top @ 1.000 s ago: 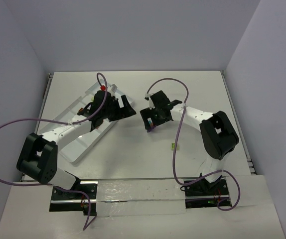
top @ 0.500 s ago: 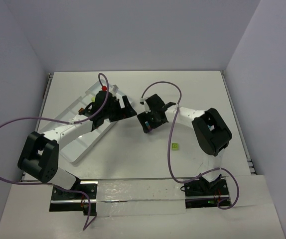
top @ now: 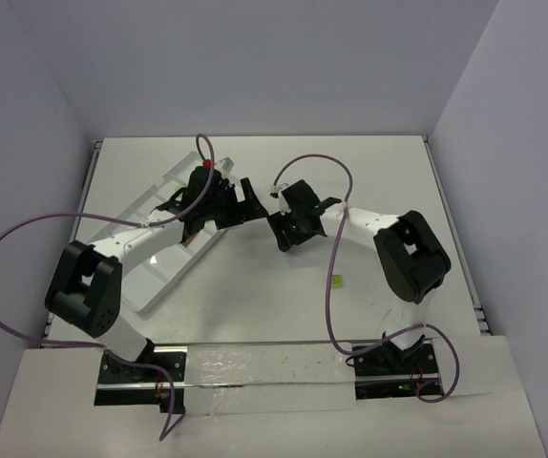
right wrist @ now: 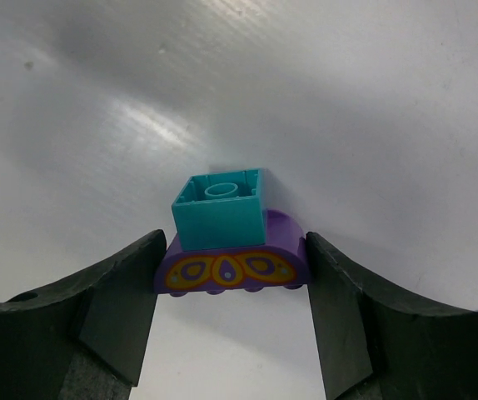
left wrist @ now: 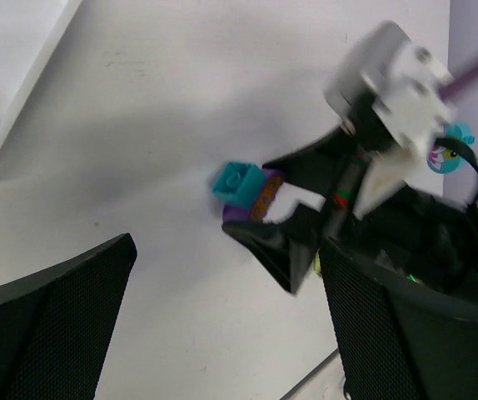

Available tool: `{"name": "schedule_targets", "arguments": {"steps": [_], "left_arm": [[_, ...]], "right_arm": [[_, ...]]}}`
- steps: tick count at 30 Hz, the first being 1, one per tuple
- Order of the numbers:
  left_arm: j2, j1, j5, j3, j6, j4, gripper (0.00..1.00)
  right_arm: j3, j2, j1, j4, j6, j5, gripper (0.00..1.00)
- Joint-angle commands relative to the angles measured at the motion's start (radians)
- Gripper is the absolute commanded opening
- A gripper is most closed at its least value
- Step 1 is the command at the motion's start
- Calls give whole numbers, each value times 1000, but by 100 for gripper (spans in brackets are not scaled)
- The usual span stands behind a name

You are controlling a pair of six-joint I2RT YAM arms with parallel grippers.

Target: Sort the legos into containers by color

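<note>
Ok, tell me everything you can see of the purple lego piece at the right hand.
The purple arched plastic lego piece is glossy, with rounded shoulders and an orange-and-yellow teardrop pattern on the face toward the right wrist camera. Small round bumps line its near edge. It lies on the white table, apparently tipped on its side. A teal square plastic brick is stuck to it, hollow underside showing. The right hand brackets it, its black fingers meeting both ends.
</note>
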Motion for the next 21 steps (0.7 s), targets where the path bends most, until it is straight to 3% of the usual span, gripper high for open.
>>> {"name": "schedule_targets", "arguments": {"steps": [1,5,10,21], "left_arm": [[69,-4,93,86,-33,-2,99],[98,50,169,94,-91,27,99],[64,160,358,0,-166,194,99],[133,149,673,2,-104,262,97]], "right_arm": [[-54,-170,15,85,0,-54,51],[-129,-286,28,135,10,-101,51],[-170,-352,33,187,17,-146,51],[-182,-409,38,219,11,-210,51]]}}
